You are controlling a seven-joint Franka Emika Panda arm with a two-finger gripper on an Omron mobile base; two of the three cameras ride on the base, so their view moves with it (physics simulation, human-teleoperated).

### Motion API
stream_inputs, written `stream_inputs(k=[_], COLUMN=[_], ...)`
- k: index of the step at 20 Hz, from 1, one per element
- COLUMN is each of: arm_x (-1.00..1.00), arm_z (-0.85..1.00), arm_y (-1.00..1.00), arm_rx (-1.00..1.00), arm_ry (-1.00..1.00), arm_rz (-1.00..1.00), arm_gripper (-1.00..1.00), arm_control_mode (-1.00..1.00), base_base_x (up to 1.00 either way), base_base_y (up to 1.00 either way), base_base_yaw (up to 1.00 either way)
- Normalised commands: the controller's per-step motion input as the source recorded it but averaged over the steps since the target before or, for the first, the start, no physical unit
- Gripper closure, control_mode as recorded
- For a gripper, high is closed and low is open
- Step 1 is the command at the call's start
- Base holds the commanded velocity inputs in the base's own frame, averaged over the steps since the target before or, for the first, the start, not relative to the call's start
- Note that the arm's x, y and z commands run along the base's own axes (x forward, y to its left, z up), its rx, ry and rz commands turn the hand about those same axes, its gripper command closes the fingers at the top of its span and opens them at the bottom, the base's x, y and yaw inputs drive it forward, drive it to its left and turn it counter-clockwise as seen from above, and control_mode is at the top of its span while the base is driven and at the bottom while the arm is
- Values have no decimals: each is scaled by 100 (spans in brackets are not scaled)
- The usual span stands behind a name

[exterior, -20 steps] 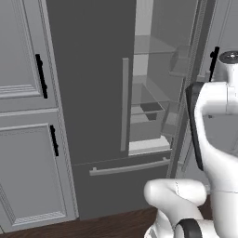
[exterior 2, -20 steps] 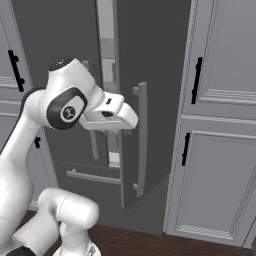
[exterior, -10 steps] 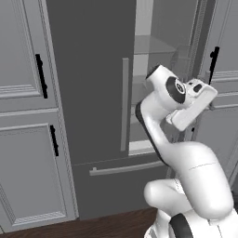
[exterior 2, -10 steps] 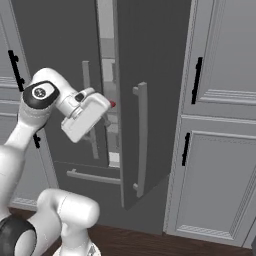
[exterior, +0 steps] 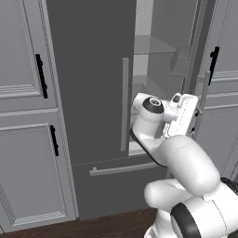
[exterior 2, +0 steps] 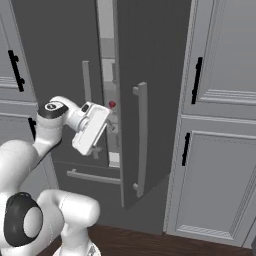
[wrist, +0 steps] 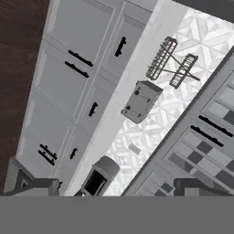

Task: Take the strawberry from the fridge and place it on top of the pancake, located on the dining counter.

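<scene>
The fridge [exterior: 88, 69] is tall and dark grey, and its right door [exterior 2: 150, 65] stands swung open. Through the gap, the tiny red strawberry [exterior 2: 112, 104] sits on an inner shelf. My gripper [exterior 2: 111, 129] hangs in front of that opening, just below and left of the strawberry and apart from it. The same gripper [exterior: 193, 116] shows by the edge of the open door. My gripper [wrist: 116, 186] is open in the hand view, with its fingertips [wrist: 36, 186] wide apart and nothing between them. The pancake and the dining counter are out of view.
Light grey panelled cabinets [exterior: 23, 56] with black handles flank the fridge, with more cabinets [exterior 2: 220, 100] right of the open door. Glass shelves [exterior: 158, 46] show inside. The hand view looks across at a far counter with a grey toaster [wrist: 140, 101] and a wire rack [wrist: 171, 61].
The arm has folded down and the hand has dropped and rolled in front of the fridge opening. The jaws stayed open. The fridge door has not moved.
</scene>
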Motion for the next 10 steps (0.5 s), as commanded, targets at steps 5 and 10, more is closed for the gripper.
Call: stream_inputs(k=[5,10], arm_x=[24,-21], arm_z=[0,0], arm_y=[15,72], arm_rx=[-12,-17], arm_ry=[16,0], arm_rz=[3,2], arm_gripper=[-100,-100], arm_control_mode=[-100,-100], base_base_x=[0,0], base_base_y=[0,0], base_base_yaw=[0,0])
